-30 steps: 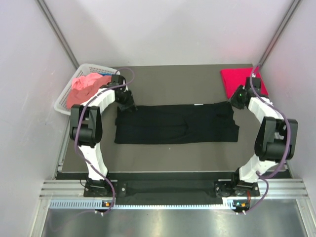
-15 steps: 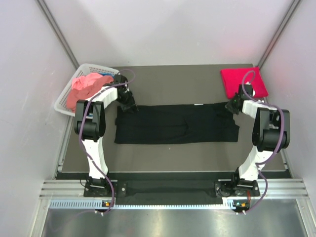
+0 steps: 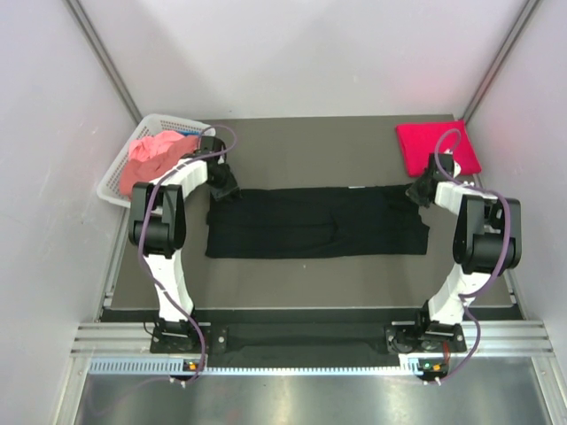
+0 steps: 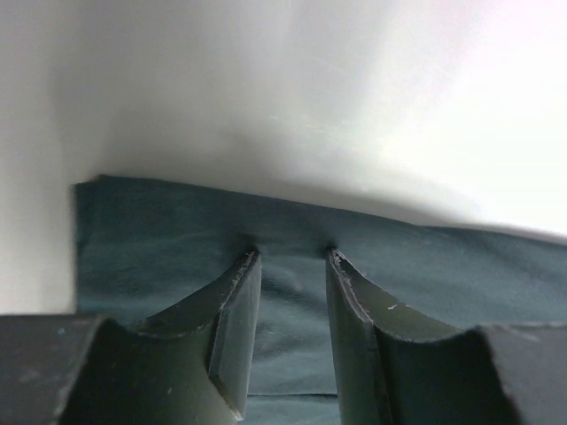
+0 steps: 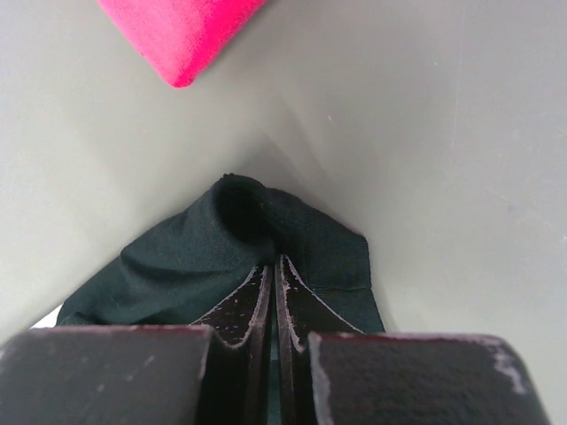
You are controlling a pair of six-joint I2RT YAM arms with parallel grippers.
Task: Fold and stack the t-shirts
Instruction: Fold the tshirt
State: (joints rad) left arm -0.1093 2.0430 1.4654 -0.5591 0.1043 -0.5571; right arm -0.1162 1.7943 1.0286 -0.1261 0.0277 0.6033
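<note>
Top external view: black shirt (image 3: 314, 223) flat on worktop (image 3: 310, 150), long axis left-right; left fingers (image 3: 222, 188) at far-left corner, right fingers (image 3: 415, 193) at far-right, equally near. Elbows bowed outward a second ago, now drawn in.
Left wrist: spread astride hem, gripping nothing.
Right wrist: clamped on bunched corner.

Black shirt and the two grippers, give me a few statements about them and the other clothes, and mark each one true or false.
1. The right gripper is shut on the black shirt at its edge. True.
2. The left gripper is clamped shut. False: its jaws stand apart at the black shirt's edge.
3. The red shirt lies in the basket. False: it lies folded at the table's far right corner; the basket holds a pink shirt.
4. The black shirt lies flat in a long band across the table. True.
</note>
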